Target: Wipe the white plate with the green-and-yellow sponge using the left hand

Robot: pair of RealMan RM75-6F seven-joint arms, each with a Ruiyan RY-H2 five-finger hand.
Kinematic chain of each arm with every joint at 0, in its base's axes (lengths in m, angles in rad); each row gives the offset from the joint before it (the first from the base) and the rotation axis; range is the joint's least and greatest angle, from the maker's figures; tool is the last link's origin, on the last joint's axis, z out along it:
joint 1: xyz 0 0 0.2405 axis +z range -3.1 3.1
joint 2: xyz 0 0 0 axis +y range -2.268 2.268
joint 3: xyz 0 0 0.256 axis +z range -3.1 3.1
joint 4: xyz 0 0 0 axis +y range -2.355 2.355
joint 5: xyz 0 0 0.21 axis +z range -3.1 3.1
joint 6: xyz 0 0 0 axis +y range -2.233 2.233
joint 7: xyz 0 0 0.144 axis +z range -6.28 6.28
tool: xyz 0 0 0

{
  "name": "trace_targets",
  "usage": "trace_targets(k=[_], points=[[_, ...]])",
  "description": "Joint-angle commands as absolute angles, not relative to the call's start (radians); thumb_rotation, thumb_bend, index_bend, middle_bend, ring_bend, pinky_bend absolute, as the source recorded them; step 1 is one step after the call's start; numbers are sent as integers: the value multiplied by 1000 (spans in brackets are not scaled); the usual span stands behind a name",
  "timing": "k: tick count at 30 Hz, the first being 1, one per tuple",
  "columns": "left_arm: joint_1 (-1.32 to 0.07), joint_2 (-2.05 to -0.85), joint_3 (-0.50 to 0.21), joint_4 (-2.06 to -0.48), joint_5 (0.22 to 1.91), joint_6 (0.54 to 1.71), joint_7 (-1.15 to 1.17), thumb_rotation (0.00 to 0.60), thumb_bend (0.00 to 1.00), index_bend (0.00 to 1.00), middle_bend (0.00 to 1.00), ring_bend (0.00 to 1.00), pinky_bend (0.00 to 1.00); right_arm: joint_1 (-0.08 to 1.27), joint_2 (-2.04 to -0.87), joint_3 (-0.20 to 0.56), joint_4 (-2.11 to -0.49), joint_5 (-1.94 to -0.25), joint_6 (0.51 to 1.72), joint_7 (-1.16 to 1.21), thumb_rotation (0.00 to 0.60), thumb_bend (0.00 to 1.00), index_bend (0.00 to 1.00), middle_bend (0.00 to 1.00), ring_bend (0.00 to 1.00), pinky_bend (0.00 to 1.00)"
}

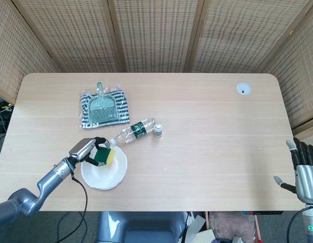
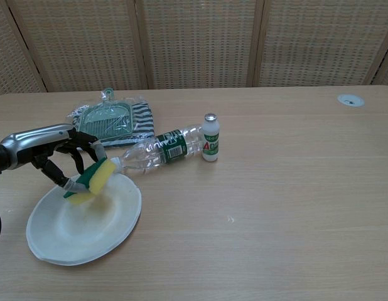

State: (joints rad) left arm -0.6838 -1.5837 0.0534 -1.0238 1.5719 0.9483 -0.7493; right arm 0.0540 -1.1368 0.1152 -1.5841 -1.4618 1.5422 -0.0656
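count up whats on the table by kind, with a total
bottles: 2 (clear water bottle lying on its side, small white bottle upright)
plate: 1 (white plate)
sponge: 1 (green-and-yellow sponge, held in the left hand at the plate's far edge)
bagged dustpan set: 1 (dustpan set)
total: 5

From the head view we look almost straight down from well above, taking in the whole table (image 1: 207, 147) with the wicker screen (image 1: 151, 35) along its far edge and the floor past its near edge. From the chest view we sit low and close at the near edge, facing down at a slant across the tabletop toward that same screen (image 2: 194, 44), so the near edge itself falls out of sight. Both views share the plate (image 1: 110, 174) (image 2: 100, 238), the lying bottle (image 1: 133, 131) (image 2: 157, 150) and the round port (image 1: 243, 89) (image 2: 350, 100) at the far right.
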Motion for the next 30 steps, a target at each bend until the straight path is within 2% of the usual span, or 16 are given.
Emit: trace_targets(k=[1,9,14,22,30], points=[[-688,-1605,56,-1005,1570,935,-734,600,305,531,357,285,407,55,-1137,116,-1583,-1461,1541,-66,600,0,0,0,0,0],[-686,-1648,71,-968,1561,894,-721,600,305,531,357,285,407,54,-1136,117,-1581,-1459,1541,-61,600,0,0,0,0,0],[-680,-1652,71,-960,1565,910,-741,600,306,531,357,285,408,53,-1134,117,-1581,-1461,1544,-57,600,0,0,0,0,0],[-667,-1542,41,-1058,1577,1013,-790,600,306,531,357,285,408,51,-1133,114,-1585,-1468,1550,-58,600,0,0,0,0,0],[-670,-1561,43,-1028,1547,952,-767,600,306,531,357,285,408,52,-1134,114,-1586,-1469,1548,-61,600,0,0,0,0,0]])
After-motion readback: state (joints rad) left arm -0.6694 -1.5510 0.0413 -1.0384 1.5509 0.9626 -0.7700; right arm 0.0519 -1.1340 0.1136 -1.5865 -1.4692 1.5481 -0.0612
